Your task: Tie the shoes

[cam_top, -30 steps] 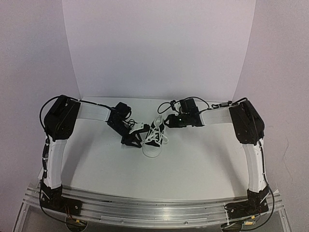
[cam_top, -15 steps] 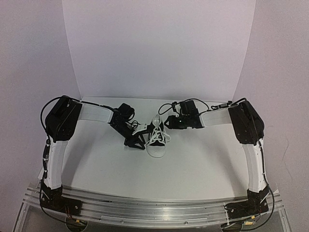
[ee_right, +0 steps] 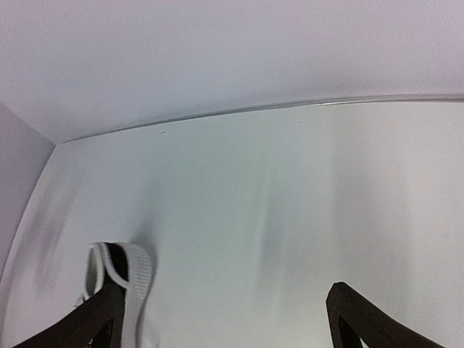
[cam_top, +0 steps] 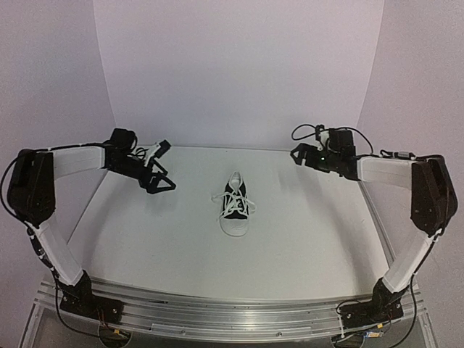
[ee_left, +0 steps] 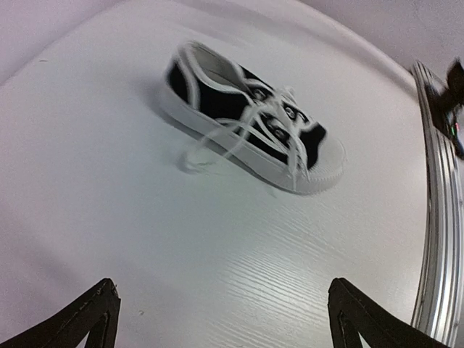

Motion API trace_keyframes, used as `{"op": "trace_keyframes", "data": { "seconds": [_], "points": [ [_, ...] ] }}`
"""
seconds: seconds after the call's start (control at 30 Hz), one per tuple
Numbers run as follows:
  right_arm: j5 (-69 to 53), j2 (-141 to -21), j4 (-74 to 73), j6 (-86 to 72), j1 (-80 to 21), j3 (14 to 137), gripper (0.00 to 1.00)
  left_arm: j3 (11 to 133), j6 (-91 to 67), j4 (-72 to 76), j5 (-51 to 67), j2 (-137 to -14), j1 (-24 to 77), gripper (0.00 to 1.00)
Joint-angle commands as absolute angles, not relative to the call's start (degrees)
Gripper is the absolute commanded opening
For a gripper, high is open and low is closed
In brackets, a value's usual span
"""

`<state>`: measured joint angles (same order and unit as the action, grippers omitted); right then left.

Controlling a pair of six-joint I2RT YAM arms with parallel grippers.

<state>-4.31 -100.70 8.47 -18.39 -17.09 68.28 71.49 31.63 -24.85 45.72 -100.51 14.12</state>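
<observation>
The black canvas sneaker (cam_top: 234, 210) stands mid-surface (cam_top: 304, 232), white laces (ee_left: 239, 130) trailing over its side. It lies between and well apart from the left fingers (ee_left: 94, 319) and right fingers (ee_right: 101, 319), all spread wide, gripping nothing.

This looks like a robotics lab bench, a test cell rather than any lived-in room. The left arm (cam_top: 76, 157) and the right arm (cam_top: 388, 172) are bolted to an aluminium rail (cam_top: 232, 313) along the near edge of a plain white table (cam_top: 304, 239). A white sheet (cam_top: 239, 72) curves up from the far edge as a backdrop. Pale lilac walls (cam_top: 43, 87) close in both sides, and loose cables (cam_top: 101, 330) trail at the near corners.
</observation>
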Motion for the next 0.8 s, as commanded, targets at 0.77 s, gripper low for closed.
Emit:
{"op": "trace_keyframes", "data": {
  "seconds": [0.77],
  "points": [
    [18.1,-86.0,4.9,-21.9,-8.5,44.3,0.95,19.0,-3.9,37.9,5.1,-78.1,9.9,1.00]
  ]
}}
